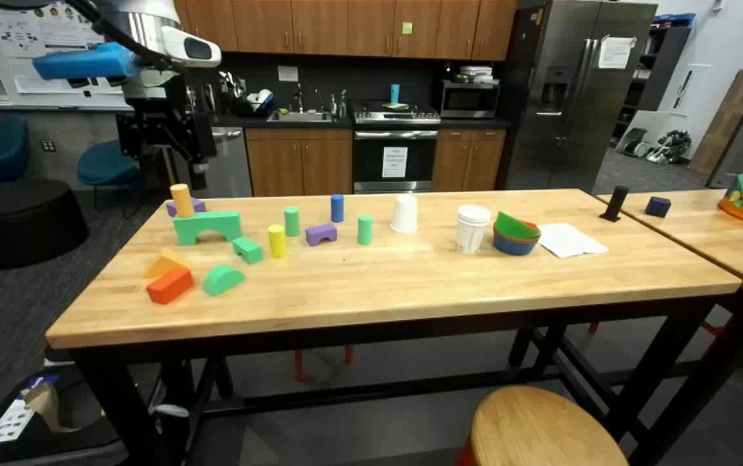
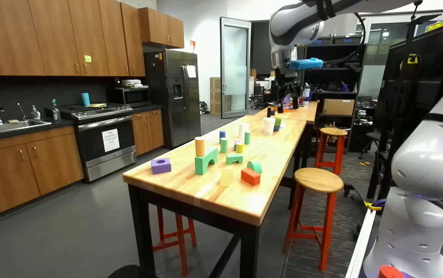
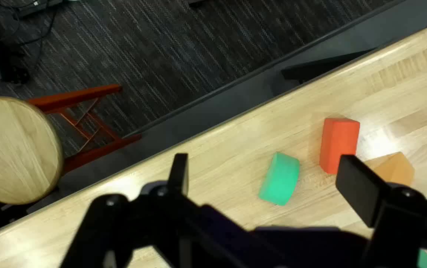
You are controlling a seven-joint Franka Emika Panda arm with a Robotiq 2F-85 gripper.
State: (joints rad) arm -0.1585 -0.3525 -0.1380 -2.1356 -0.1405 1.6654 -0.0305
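Note:
My gripper (image 1: 171, 171) hangs in the air above the table, its jaws wide apart with nothing between them. Seen in the wrist view, a green half-round block (image 3: 280, 179) lies on the tabletop below, framed by the two fingers. A red block (image 3: 339, 143) is beside it, partly covered by the right-hand finger, with an orange wedge (image 3: 395, 169) close by. In an exterior view, a green arch (image 1: 216, 221) carries an upright orange cylinder (image 1: 182, 200), and a purple block (image 2: 161, 166) with a round hollow sits nearby. Further along stand a yellow cylinder (image 1: 277, 241) and a blue cylinder (image 1: 337, 208).
Two green cylinders (image 1: 364, 230), a small green bridge (image 1: 248, 250) and a purple arch (image 1: 321, 234) share the table. Beyond are an upturned white cup (image 1: 404, 213), stacked cups (image 1: 473, 226), nested bowls (image 1: 515, 243) and a napkin (image 1: 569, 240). A stool (image 3: 16, 149) stands beside the table.

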